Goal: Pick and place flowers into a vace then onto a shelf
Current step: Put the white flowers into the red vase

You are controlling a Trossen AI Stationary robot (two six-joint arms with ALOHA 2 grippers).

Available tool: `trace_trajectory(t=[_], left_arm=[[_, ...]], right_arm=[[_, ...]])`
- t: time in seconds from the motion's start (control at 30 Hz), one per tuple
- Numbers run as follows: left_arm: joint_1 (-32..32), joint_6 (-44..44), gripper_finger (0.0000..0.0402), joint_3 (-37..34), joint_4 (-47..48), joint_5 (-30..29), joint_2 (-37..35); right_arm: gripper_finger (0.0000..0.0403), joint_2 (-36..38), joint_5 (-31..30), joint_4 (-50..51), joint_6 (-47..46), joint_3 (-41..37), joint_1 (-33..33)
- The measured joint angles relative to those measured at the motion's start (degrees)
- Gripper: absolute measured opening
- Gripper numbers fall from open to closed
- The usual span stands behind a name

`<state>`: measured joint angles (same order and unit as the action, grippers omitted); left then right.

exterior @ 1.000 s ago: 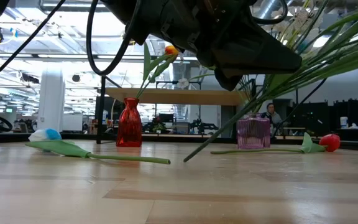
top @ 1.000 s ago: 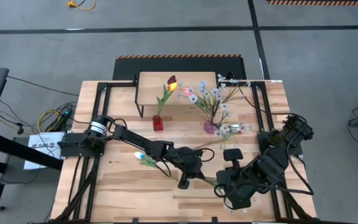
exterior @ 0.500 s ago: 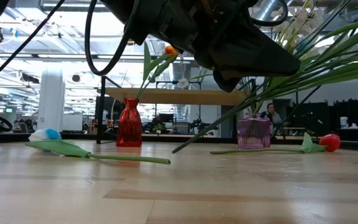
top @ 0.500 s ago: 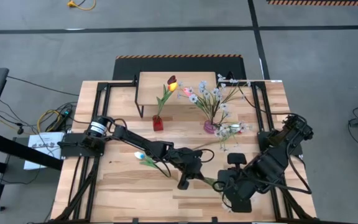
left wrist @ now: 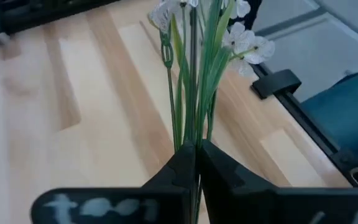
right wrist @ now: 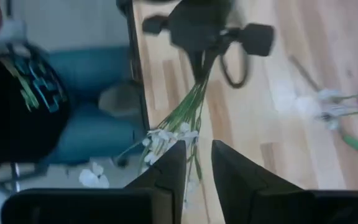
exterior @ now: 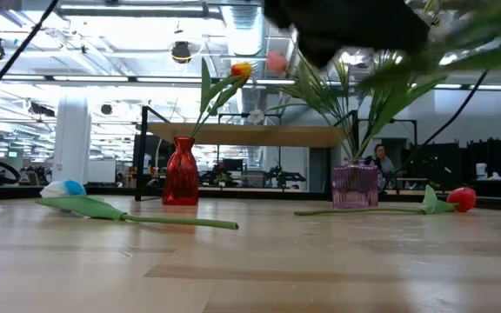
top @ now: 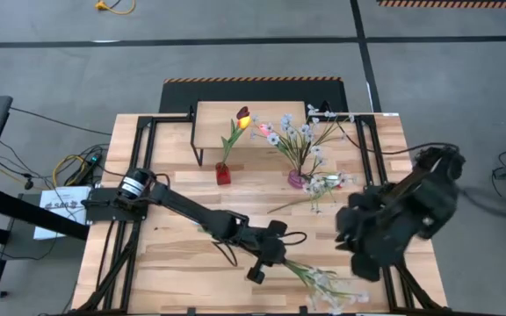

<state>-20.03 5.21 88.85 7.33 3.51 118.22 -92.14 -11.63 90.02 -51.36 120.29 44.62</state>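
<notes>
The left gripper [top: 278, 258] is pinched shut on the green stems of a white blossom spray [top: 328, 283], whose small white heads fan out past its fingertips toward the table's [top: 169, 263] near edge; the left wrist view shows the stems [left wrist: 194, 93] squeezed between the two closed fingers [left wrist: 178, 171]. A second ago this gripper sat farther back with the right arm crowded against the same spray; it has since shifted toward the near edge, carrying the spray along. The right gripper [top: 357, 230] has let go and pulled away to the right side of the table, blurred in motion; its wrist view shows its fingers [right wrist: 169, 169] slightly parted with nothing between them, the spray [right wrist: 169, 134] lying beyond them. Behind the left gripper, a red vase [top: 223, 173] with a tulip [top: 243, 116] stands by the shelf [top: 213, 123], a purple vase [top: 298, 179] holds more blossoms, and a loose tulip [exterior: 129, 212] lies on the wood.
</notes>
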Motion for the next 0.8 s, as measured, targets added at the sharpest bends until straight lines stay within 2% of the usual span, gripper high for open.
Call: trace_trajectory(t=[0.2, 0.37, 0.5, 0.67, 0.8], left_arm=[[-1.41, -0.04, 0.0, 0.92, 5.67, -6.53, -8.38], [-3.8, -0.2, 0.0, 0.93, 8.33, -14.01, -19.26], [-6.9, 1.53, 0.0, 0.95, 7.67, -22.05, -28.09], [-12.02, 11.25, 0.0, -0.93, -3.75, -35.61, -36.3], [-14.24, 24.57, 0.0, -9.07, -24.43, -45.93, -41.9]], right_arm=[[0.0059, 5.23, -5.21, -0.02, -3.74, 0.0, 1.84], [0.0058, 8.16, -10.0, 0.0, -3.76, 0.0, 2.23], [0.0058, 9.08, -11.2, 0.0, -3.75, 0.0, 2.23], [0.0058, 8.89, -11.22, 0.0, -1.76, 0.0, 2.14], [0.0058, 8.44, -11.2, -0.02, 0.5, -0.01, 2.14]])
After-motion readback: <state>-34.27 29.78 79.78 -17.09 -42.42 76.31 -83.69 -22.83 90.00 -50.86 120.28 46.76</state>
